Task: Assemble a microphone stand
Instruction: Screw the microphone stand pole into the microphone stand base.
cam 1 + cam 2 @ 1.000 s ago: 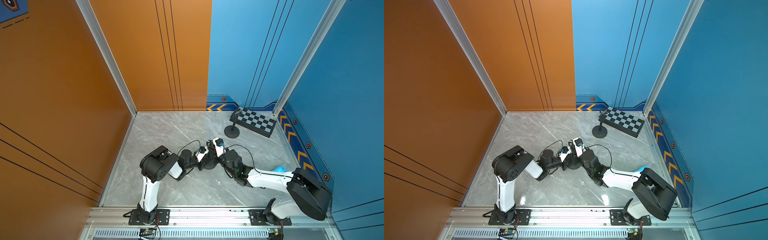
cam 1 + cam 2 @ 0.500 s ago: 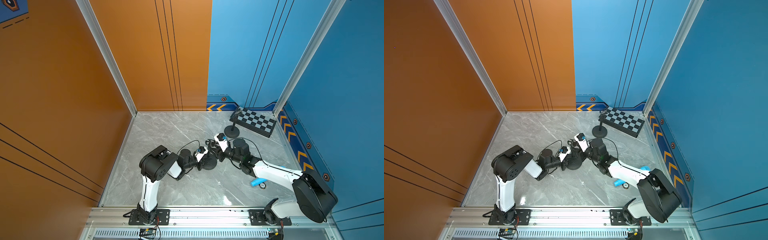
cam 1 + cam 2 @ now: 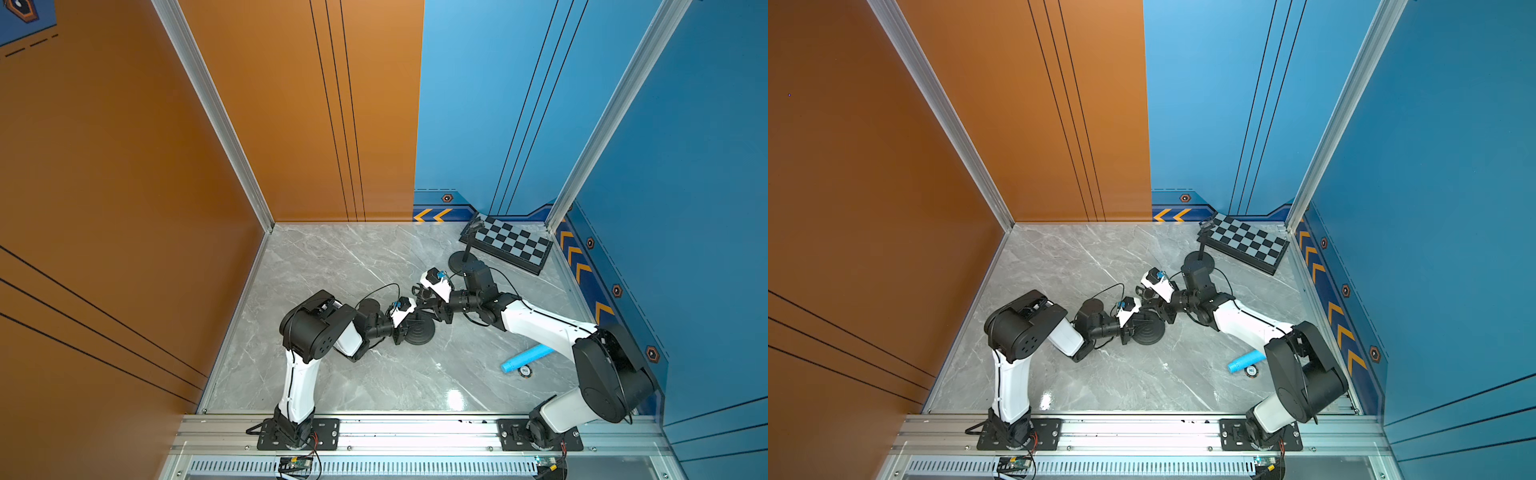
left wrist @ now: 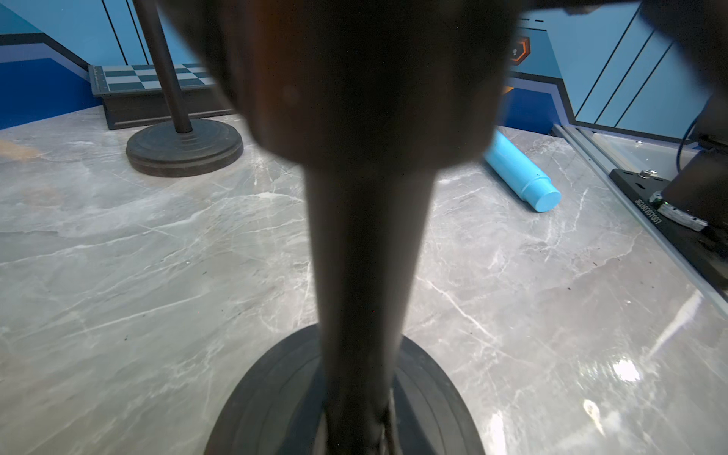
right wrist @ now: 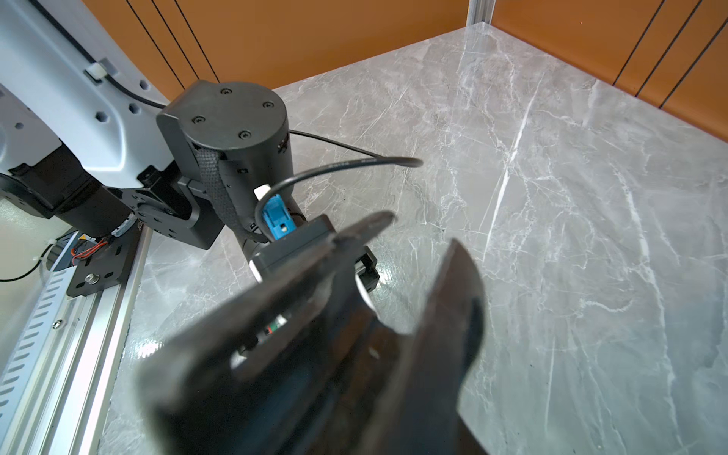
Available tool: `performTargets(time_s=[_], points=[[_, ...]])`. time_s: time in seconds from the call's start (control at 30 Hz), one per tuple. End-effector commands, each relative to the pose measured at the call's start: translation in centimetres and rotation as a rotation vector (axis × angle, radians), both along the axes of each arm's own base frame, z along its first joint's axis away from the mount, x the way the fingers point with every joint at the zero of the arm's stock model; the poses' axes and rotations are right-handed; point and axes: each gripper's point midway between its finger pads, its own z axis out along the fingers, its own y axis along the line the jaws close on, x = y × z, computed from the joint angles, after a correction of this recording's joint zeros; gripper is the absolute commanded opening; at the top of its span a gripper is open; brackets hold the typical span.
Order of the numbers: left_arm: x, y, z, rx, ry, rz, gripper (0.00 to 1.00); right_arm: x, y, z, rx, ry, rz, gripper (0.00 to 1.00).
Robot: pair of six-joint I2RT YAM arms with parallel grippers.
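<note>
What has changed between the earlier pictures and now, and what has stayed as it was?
The right gripper has opened: its jaws now stand apart with the top of the stand still between them. The right arm has swung its elbow toward the checkerboard, uncovering the blue tube. Unchanged: the left gripper stays shut on the pole above the round base, and the blue tube lies where it was.
</note>
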Motion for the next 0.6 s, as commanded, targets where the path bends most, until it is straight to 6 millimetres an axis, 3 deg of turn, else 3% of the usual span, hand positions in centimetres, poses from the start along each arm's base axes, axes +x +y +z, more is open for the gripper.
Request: performTargets(time_s=[0.0,0.13,0.23,0.47,0.57], points=[[-1.0,0.0,-0.9,0.010,0.022,-0.042,0.09,0.7,0.1,-0.2,-0.023,-0.025,-0.019,0.35],[-0.1,0.5,-1.0,0.022,0.023,0.025,0.15,2.0,-0.4,-0.5,-0.020,-0.068,-0.150,0.09],[0.9,0.9,-0.9,0.022,0.030,0.086,0.20,2.2,-0.9,-1.3,-0.010,-0.087,-0.264,0.00],[2.5,1.4,-0.9,0.005,0.068,0.185,0.28,2.5,-3.1,-2.0,-0.059,-0.211,-0.791,0.00],[3.0,1.6,-1.0,0.005,0.068,0.222,0.28,1.7,-2.6,-1.6,-0.036,-0.225,-0.921,0.00]])
